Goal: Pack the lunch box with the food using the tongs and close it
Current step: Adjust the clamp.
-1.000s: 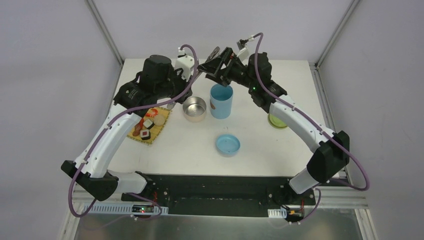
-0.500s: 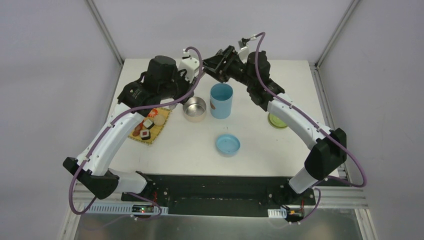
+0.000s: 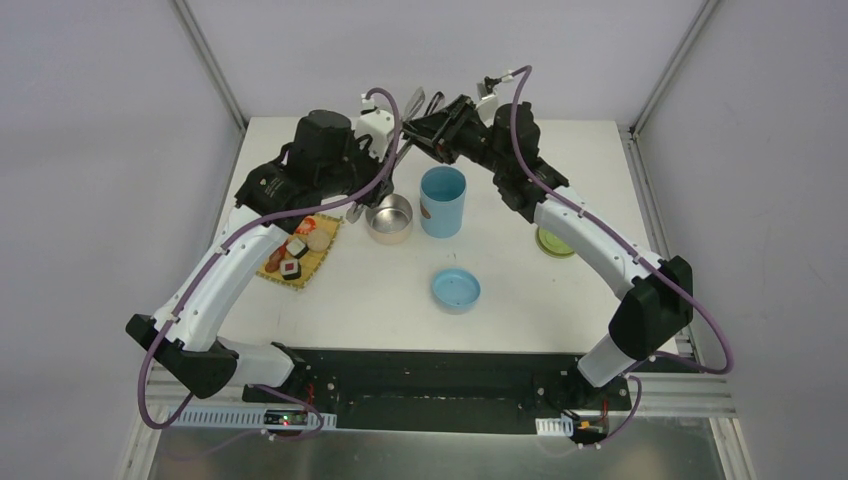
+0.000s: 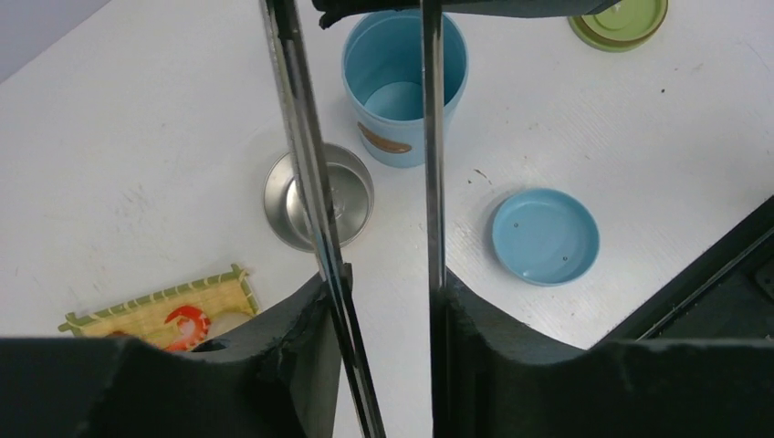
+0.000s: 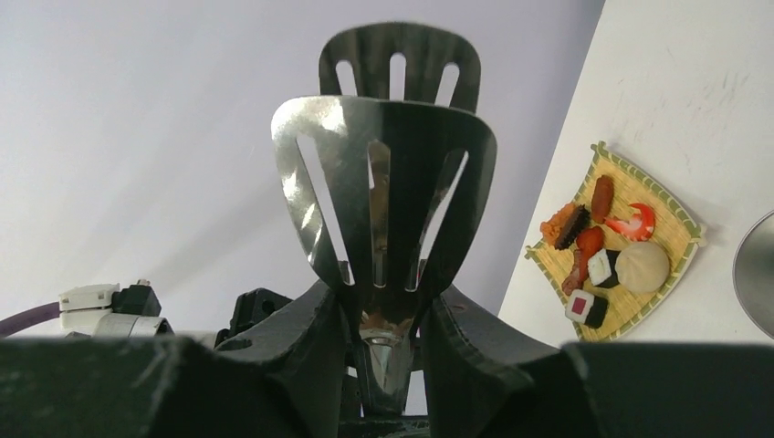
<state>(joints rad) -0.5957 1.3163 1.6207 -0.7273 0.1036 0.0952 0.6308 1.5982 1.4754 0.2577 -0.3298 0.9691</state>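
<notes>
Nearest the arm bases, a round light-blue lid (image 3: pixel 455 290) lies by itself on the white table (image 3: pixel 560 310), and an olive-green disc lid (image 3: pixel 553 242) sits off to the right under the right arm. Left of centre is a yellow woven bamboo mat (image 5: pixel 674 228) carrying the food (image 3: pixel 297 248): an orange-red shrimp, brown sausage-like bits and small white-and-dark blocks, none of it packed yet. Just beyond, a short shiny steel bowl (image 3: pixel 388 218) and a taller light-blue cylinder (image 3: pixel 442 205) stand side by side, both uncovered and empty. Above the far edge, the long slim silver tongs (image 4: pixel 433 137) hang in the air between both arms. The left gripper (image 4: pixel 383 301) has the two thin arms running between its fingers, each pressed against a pad, so it grasps them. The right gripper (image 5: pixel 388 315) hugs the narrow neck just below the slotted paddle tips and appears clenched on it. The long axis rises from the left gripper up to the right gripper, so the tips point away from the mat. The food lies down and to the near left, closer to the left arm. I judge the tips must swing round toward the mat before any piece can be picked.
</notes>
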